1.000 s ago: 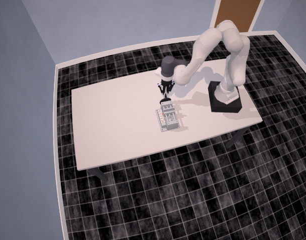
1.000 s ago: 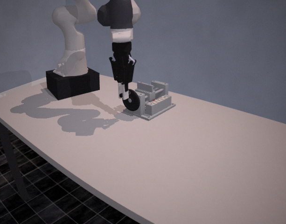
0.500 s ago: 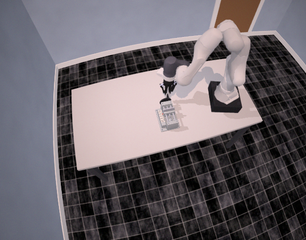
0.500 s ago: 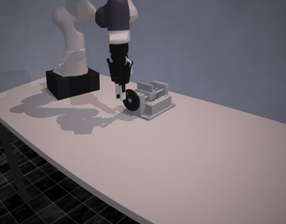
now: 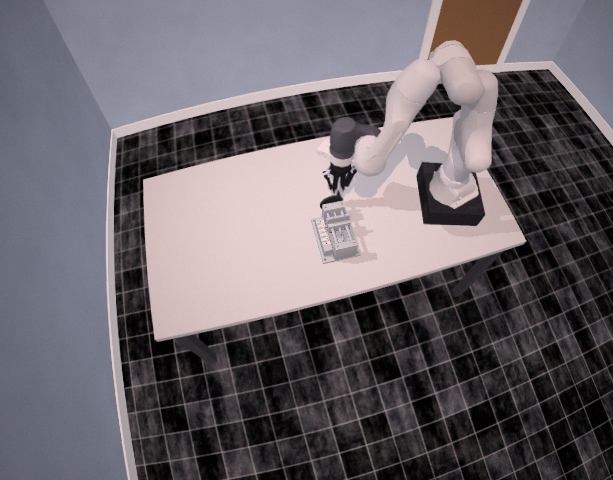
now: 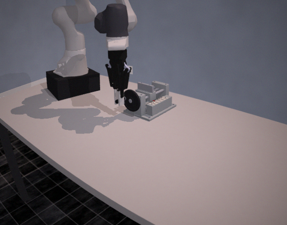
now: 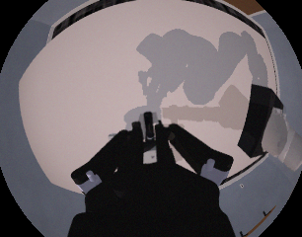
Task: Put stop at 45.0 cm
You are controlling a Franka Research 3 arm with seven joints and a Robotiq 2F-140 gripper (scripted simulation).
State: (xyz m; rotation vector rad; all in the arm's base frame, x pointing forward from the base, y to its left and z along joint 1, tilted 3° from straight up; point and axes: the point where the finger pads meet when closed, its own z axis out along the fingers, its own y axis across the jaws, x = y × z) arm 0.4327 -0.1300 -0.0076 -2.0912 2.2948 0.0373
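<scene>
The black handwheel (image 5: 328, 200) (image 6: 135, 98) stands upright at the end of a grey stop unit. My gripper (image 5: 339, 192) (image 6: 118, 99) (image 7: 148, 119) points down beside the wheel, shut on its crank handle; the handle's dark end (image 6: 116, 101) shows at the pale fingertips, left of the rim in the exterior view. The grey stop (image 5: 339, 222) (image 6: 145, 86) sits on its rods nearer the handwheel end. A small red pointer (image 5: 325, 227) (image 6: 153, 100) is beside it over the pale scale (image 6: 160, 99). The scale's figures are too small to read. The wrist view mostly hides the wheel and unit.
The unit's base plate (image 5: 318, 241) (image 6: 150, 118) rests on the pale table (image 5: 218, 232) (image 6: 187, 157). The far end block (image 5: 346, 251) (image 6: 164, 85) stands up beyond the stop. The arm's black pedestal (image 5: 453, 215) (image 6: 75, 86) (image 7: 252, 120) stands on the same table.
</scene>
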